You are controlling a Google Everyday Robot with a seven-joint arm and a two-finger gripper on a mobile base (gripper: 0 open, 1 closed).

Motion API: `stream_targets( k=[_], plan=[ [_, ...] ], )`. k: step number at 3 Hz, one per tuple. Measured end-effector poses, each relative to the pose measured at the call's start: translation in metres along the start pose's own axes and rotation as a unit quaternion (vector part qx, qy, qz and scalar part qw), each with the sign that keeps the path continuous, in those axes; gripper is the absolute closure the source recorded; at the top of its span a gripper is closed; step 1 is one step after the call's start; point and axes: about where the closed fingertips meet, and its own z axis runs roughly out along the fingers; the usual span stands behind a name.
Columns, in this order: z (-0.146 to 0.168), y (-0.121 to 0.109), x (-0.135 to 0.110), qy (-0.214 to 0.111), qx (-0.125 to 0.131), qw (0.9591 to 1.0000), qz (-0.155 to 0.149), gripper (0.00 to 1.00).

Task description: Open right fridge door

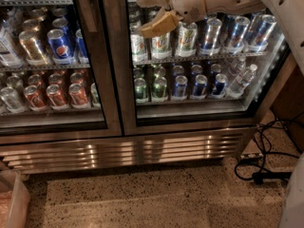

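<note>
Tan-fingered white gripper (142, 14) before the silver-framed right fridge door (114, 80).

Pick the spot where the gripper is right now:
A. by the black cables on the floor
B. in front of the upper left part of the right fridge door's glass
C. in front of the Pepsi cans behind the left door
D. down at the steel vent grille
B: the gripper, with its fingers spread, is in front of the upper left glass of the right fridge door, well above the grille and the floor.
</note>
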Motion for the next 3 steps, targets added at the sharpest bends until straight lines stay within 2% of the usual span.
stream_targets(
  k=[1,2,3],
  plan=[
    [0.004,-0.013,0.001,0.009,0.010,0.9999,-0.011,0.35],
    [0.014,-0.021,0.001,0.008,0.006,0.9998,-0.019,0.34],
    [0.030,-0.022,0.002,-0.005,-0.014,0.9998,-0.017,0.34]
  ],
)
